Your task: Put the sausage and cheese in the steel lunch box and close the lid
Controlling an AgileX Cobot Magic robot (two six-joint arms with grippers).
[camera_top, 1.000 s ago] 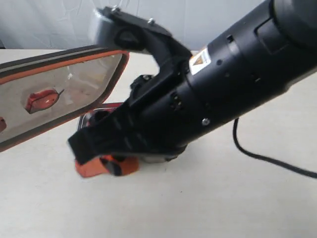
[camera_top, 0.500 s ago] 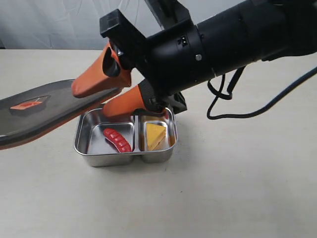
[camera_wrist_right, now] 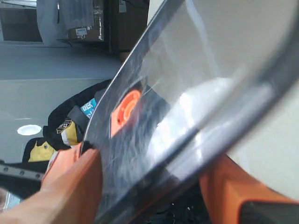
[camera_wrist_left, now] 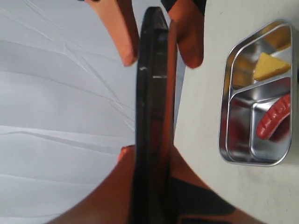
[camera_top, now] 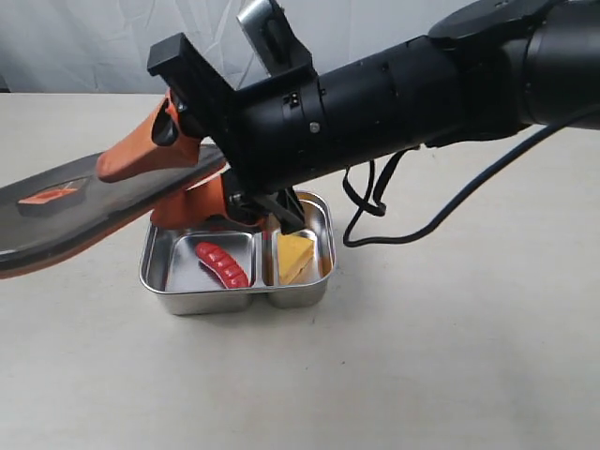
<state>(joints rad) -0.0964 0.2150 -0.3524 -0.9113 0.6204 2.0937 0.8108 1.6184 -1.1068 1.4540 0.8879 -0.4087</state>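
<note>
The steel lunch box (camera_top: 156, 273) (camera_wrist_left: 227, 98) stands open on the table. The red sausage (camera_top: 222, 264) (camera_wrist_left: 275, 122) lies in its larger compartment. The yellow cheese (camera_top: 295, 256) (camera_wrist_left: 271, 67) lies in the smaller one. The dark lid (camera_top: 56, 225) (camera_wrist_left: 152, 93) (camera_wrist_right: 187, 70) hangs nearly flat to the left of and above the box, orange valve (camera_top: 54, 196) (camera_wrist_right: 125, 108) showing. My left gripper (camera_wrist_left: 149, 156) is shut on one edge and is out of the exterior view. At the opposite edge my right gripper (camera_top: 131, 195) (camera_wrist_left: 161, 60) (camera_wrist_right: 145, 163) is open, one orange finger (camera_top: 141, 159) above the lid and one below.
The black right arm (camera_top: 394, 94) reaches across the middle, above the box's back edge. Its black cable (camera_top: 394, 220) loops down to the table at the right of the box. Beige tabletop (camera_top: 450, 356) stretches in front and to the right.
The right arm has pulled back from in front of the camera, uncovering the box, and its fingers have slid left over the lid's edge. The lid has dropped from tilted-up to nearly flat.
</note>
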